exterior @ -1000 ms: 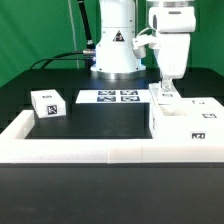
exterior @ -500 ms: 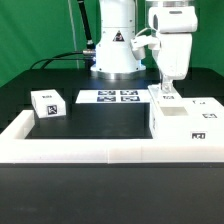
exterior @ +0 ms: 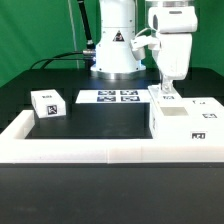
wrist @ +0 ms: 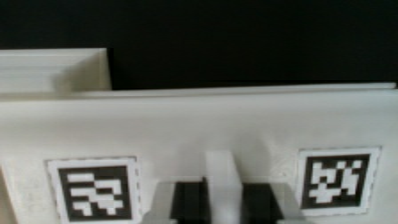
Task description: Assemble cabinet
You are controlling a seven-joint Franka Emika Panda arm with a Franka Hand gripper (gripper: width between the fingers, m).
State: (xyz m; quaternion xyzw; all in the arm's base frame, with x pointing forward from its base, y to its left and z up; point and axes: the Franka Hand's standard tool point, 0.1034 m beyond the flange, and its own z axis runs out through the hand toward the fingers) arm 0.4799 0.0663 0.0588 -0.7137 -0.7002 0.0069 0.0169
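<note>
**Desk:** Where is the cabinet sitting right now?

**Me:** Working outward from the camera, the rail [exterior: 100,152] is running along just in front of the box [exterior: 185,125], which is the cabinet's big body. The block [exterior: 47,103] is waiting well away from the box, toward the exterior view's left. At the box's far edge I'm holding the gripper [exterior: 167,88] low over a tagged panel [wrist: 214,120]. On the wrist view its fingers [wrist: 183,205] are pressing on either side of a thin white rib, so I'm reading it as pinching the panel. Behind the box, toward the exterior view's left, the marker board [exterior: 108,97] is lying flat. The arm's base [exterior: 115,50] is standing beyond that.

**Desk:** What's worrying you?

**Me:** The grip is sitting on a narrow rib. If I'm lifting or turning too briskly, the panel could be twisting between the fingers. It could then be catching the box's far wall and shoving the box along the rail.

**Desk:** Anything changing since a second ago?

**Me:** Only a little. Gripper and panel are sitting slightly nearer the exterior view's camera; box and block are sitting where they were.
</note>
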